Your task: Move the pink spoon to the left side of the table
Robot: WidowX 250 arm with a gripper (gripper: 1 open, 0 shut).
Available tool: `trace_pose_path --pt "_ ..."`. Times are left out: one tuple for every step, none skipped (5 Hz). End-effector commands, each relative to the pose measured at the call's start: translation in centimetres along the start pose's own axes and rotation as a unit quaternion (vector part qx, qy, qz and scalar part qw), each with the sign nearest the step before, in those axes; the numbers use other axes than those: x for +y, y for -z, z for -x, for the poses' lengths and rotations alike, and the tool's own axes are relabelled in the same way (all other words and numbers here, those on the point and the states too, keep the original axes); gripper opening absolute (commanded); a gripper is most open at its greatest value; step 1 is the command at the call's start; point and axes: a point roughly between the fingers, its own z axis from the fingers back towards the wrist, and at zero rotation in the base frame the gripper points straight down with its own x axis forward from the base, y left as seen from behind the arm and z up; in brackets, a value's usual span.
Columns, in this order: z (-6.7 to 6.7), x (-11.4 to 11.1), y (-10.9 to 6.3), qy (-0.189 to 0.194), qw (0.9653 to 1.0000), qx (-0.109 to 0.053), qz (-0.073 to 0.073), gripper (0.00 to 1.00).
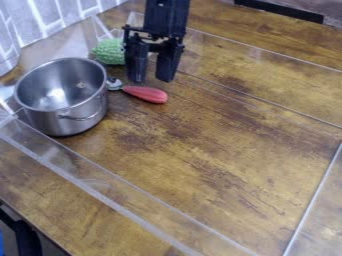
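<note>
Visibly one parted, unladen gripper (152,76), one pink spoon (143,94), one steel pot (62,96), one green scrubber (108,52)

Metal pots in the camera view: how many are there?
1. The steel pot stands on the table, beside the pink spoon. The gripper hides part of the background, so another can't be fully excluded.

Pot (63,97) on table (221,150) at left, spoon (146,94) just right, scrubber (110,52) behind pot.
</note>
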Motion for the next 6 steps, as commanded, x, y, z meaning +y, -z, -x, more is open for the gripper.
trace_pose_path --pt "1.0 -0.4 -1.6 0.001 0.9996 0.008 -0.026 1.00" --pt "1.3 0.2 -1.4 0.009 0.9998 0.008 -0.017 1.00" --pt "1.8 -0.4 0.3 0.021 0.9997 0.011 -0.008 1.00" --pt "2.2 -0.9 2.0 0.028 0.9995 0.011 -0.003 0.00" --pt "1.7 -2.8 0.2 0.034 0.9992 0.017 -0.016 0.00" --pt "1.3 -3.9 0.2 0.028 0.9993 0.016 -0.018 0.00"
